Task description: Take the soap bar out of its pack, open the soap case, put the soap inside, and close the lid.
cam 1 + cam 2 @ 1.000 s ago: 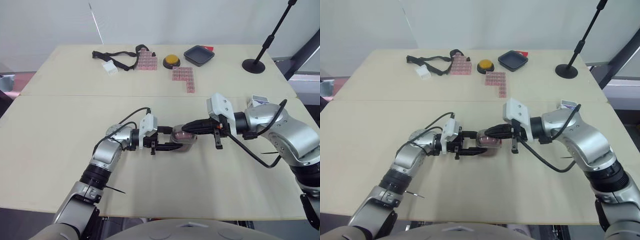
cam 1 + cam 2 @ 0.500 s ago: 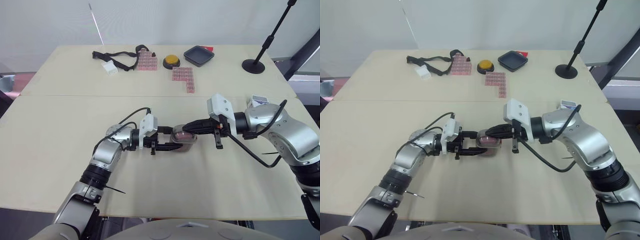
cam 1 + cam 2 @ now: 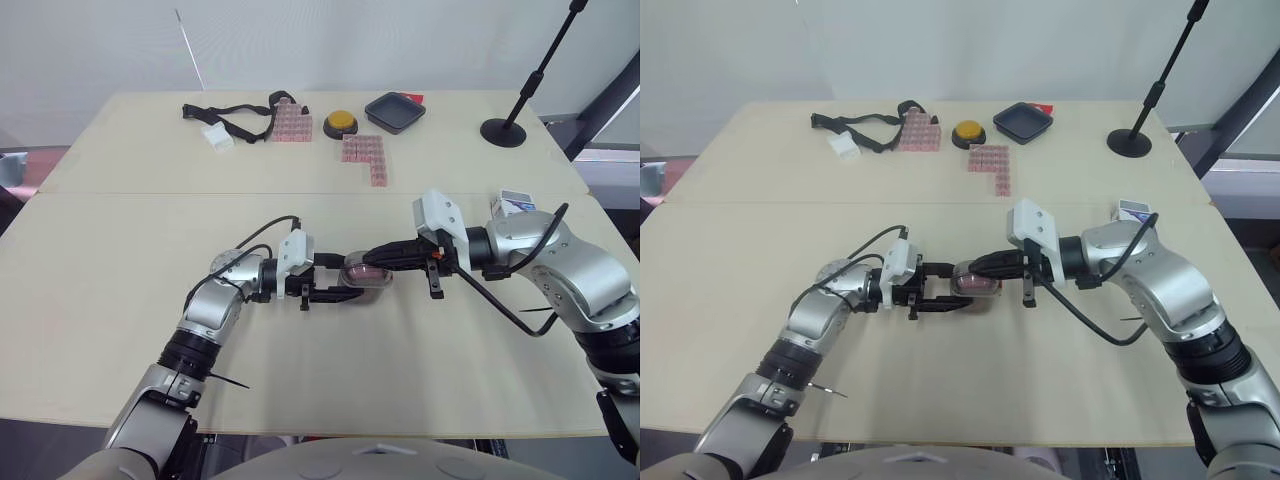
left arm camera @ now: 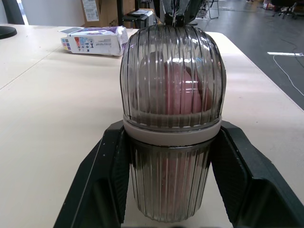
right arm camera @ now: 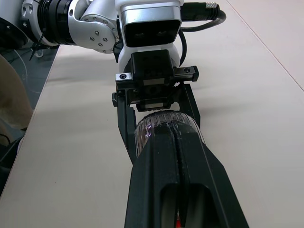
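Observation:
A ribbed, smoky-clear soap case (image 3: 366, 276) is held above the table's middle, lid on, with the pink soap bar (image 4: 183, 92) visible inside it. My left gripper (image 3: 350, 282) is shut on the soap case, one black finger (image 4: 107, 175) on each side of its lower half. My right gripper (image 3: 374, 258) reaches in from the right with its fingers (image 5: 176, 161) pressed together, and their tips rest on top of the lid. The soap pack (image 3: 514, 202), a small white and blue box, lies near the table's right edge behind the right arm.
Along the far side of the table lie a black strap (image 3: 232, 113) with a white piece, two groups of pink blocks (image 3: 365, 155), a yellow button (image 3: 341, 124) and a black tray (image 3: 395, 110). A microphone stand base (image 3: 504, 131) sits at the far right.

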{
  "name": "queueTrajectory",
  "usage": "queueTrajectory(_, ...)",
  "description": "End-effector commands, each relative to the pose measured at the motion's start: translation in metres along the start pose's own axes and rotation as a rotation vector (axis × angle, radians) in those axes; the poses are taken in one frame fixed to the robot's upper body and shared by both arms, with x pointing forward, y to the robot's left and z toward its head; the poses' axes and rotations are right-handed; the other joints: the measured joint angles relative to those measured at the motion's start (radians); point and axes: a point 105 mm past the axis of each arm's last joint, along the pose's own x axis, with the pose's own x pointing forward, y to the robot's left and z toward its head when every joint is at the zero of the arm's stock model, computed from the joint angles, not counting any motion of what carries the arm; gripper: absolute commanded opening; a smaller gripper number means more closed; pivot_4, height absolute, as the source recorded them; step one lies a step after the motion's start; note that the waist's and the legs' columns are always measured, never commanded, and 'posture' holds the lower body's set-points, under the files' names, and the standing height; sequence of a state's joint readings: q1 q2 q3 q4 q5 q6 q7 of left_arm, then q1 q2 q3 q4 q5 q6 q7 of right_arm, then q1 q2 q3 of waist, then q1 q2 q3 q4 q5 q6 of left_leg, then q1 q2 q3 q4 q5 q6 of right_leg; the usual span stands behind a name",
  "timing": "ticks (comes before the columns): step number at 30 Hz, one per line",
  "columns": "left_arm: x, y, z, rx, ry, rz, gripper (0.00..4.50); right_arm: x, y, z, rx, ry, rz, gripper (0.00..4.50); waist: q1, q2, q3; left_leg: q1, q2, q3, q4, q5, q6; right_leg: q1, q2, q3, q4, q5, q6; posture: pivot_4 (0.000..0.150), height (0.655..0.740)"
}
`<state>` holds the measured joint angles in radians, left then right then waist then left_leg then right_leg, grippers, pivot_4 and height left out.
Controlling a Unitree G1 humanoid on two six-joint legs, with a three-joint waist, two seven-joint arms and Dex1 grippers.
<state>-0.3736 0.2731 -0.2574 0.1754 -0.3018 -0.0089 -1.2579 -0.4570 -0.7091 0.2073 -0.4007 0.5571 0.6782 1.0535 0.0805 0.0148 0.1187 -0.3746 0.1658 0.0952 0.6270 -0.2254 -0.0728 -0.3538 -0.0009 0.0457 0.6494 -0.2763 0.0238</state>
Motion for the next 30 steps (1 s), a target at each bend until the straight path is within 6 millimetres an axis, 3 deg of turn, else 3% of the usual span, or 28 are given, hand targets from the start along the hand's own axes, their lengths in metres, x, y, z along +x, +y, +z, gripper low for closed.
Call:
queueTrajectory(1, -0.001, 0.003, 0.017, 0.067, -0.041, 0.005, 1.93, -0.008, -0.016, -0.014, 0.047, 0.042, -0.095, 0.05, 0.000, 0.000, 0.000, 0.000, 0.000, 0.000, 0.000, 0.000, 0.000, 0.000, 0.000, 0.000, 0.000, 0.000, 0.000, 0.150, 0.7400)
queueTrajectory(3, -0.001, 0.004, 0.017, 0.056, -0.043, 0.007, 1.93, -0.019, -0.026, -0.006, 0.026, 0.012, -0.152, 0.29, 0.000, 0.000, 0.000, 0.000, 0.000, 0.000, 0.000, 0.000, 0.000, 0.000, 0.000, 0.000, 0.000, 0.000, 0.000, 0.150, 0.7400)
queueTrajectory(8, -0.002, 0.004, 0.018, 0.010, -0.051, 0.010, 1.93, -0.049, -0.038, 0.007, -0.059, -0.030, -0.255, 1.87, 0.002, 0.000, 0.000, -0.001, -0.002, 0.000, 0.000, 0.000, 0.001, -0.003, -0.001, -0.001, 0.000, 0.000, 0.000, 0.150, 0.7400)
queueTrajectory(11, -0.003, 0.004, 0.019, -0.056, -0.048, 0.001, 1.93, -0.064, -0.041, -0.011, -0.132, 0.058, -0.339, 2.83, 0.007, 0.000, 0.000, -0.003, -0.001, 0.000, -0.002, 0.000, 0.000, -0.002, 0.000, -0.001, 0.000, 0.000, 0.000, 0.150, 0.7400)
queueTrajectory(14, -0.006, 0.005, 0.019, -0.166, -0.043, -0.001, 1.93, -0.072, -0.030, -0.037, -0.160, 0.170, -0.325, 3.84, 0.015, 0.000, 0.000, -0.003, -0.001, 0.000, -0.002, 0.000, 0.001, -0.002, 0.000, -0.002, -0.002, 0.000, 0.000, 0.150, 0.7400)
queueTrajectory(15, -0.007, 0.005, 0.019, -0.202, -0.041, -0.002, 1.93, -0.073, -0.028, -0.040, -0.138, 0.180, -0.327, 4.29, 0.013, 0.000, 0.000, -0.003, -0.001, 0.000, -0.002, 0.000, 0.001, -0.003, 0.000, -0.002, -0.003, 0.000, 0.000, 0.150, 0.7400)
queueTrajectory(16, -0.008, 0.005, 0.020, -0.251, -0.043, -0.002, 1.93, -0.073, -0.023, -0.039, -0.087, 0.158, -0.300, 4.48, 0.011, 0.000, 0.000, -0.003, -0.001, 0.000, -0.002, 0.000, 0.001, -0.003, 0.000, -0.002, -0.003, 0.000, 0.000, 0.150, 0.7400)
queueTrajectory(22, -0.009, 0.008, 0.029, -0.605, -0.038, -0.006, 1.93, -0.061, 0.001, -0.029, -0.105, -0.025, -0.202, 4.48, -0.001, 0.000, 0.001, -0.001, -0.001, 0.000, -0.002, 0.000, 0.000, -0.003, -0.001, -0.002, -0.003, 0.000, 0.000, 0.150, 0.7400)
queueTrajectory(25, -0.009, 0.003, 0.024, -0.754, 0.022, -0.016, 1.93, -0.057, 0.014, -0.036, -0.097, -0.070, -0.162, 4.48, 0.001, 0.000, 0.001, -0.001, -0.001, 0.000, -0.002, 0.000, 0.000, -0.003, -0.001, -0.002, -0.003, 0.000, 0.000, 0.150, 0.7400)
queueTrajectory(30, -0.012, 0.003, 0.007, -0.853, 0.108, 0.040, 1.93, -0.054, 0.025, -0.045, -0.091, -0.097, -0.118, 4.48, -0.002, 0.000, 0.001, -0.004, -0.002, 0.000, -0.002, 0.000, 0.001, -0.003, -0.001, -0.002, -0.006, 0.000, 0.000, 0.150, 0.7400)
